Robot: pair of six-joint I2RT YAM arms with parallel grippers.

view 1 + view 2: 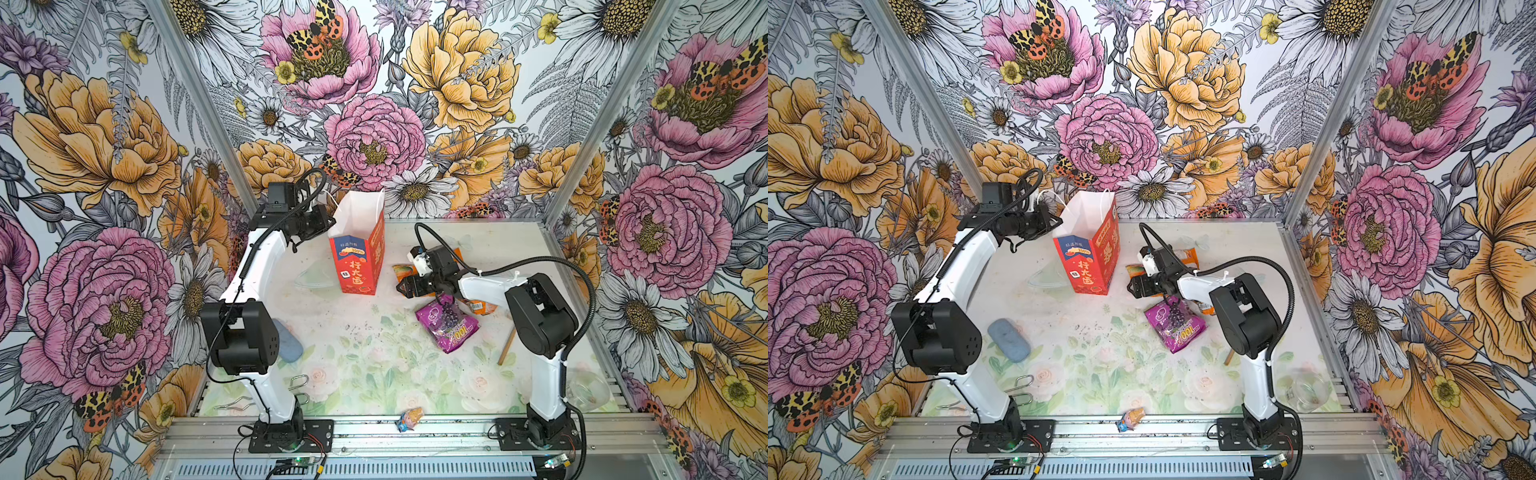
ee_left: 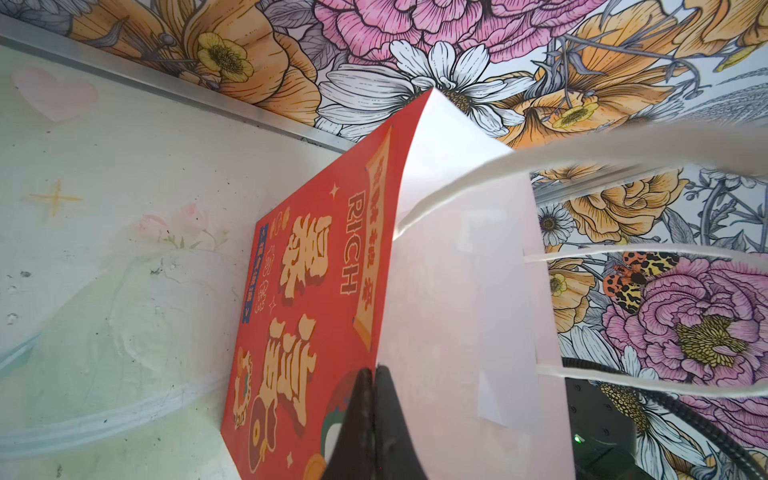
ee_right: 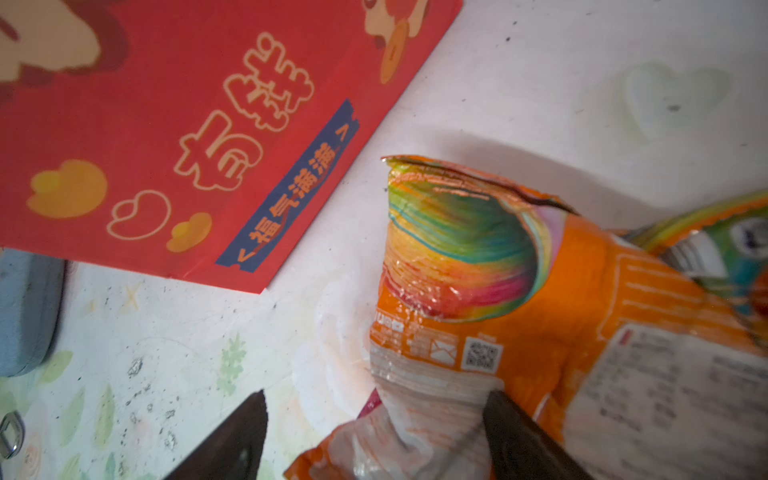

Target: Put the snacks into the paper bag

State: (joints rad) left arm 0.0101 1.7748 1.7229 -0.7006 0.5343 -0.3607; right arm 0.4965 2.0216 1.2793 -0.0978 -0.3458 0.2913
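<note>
The red paper bag (image 1: 359,257) (image 1: 1090,257) stands upright and open at the back middle, its white inside showing. My left gripper (image 1: 330,224) (image 2: 374,374) is shut on the bag's rim, one finger on the red outside and one on the white inside. Right of the bag, orange packets (image 1: 405,270) (image 1: 457,253) (image 1: 482,307) lie partly under my right arm. My right gripper (image 1: 405,286) (image 3: 376,399) is open just above them. The crinkled end of one orange packet (image 3: 478,291) lies between its fingers. The purple packet (image 1: 446,326) (image 1: 1177,326) lies flat nearer the front.
A blue-grey case (image 1: 289,343) lies beside the left arm, with wire clips (image 1: 299,382) in front of it. A small wrapped candy (image 1: 409,417) sits on the front rail. A wooden stick (image 1: 507,347) and a clear container (image 1: 588,390) are at the right.
</note>
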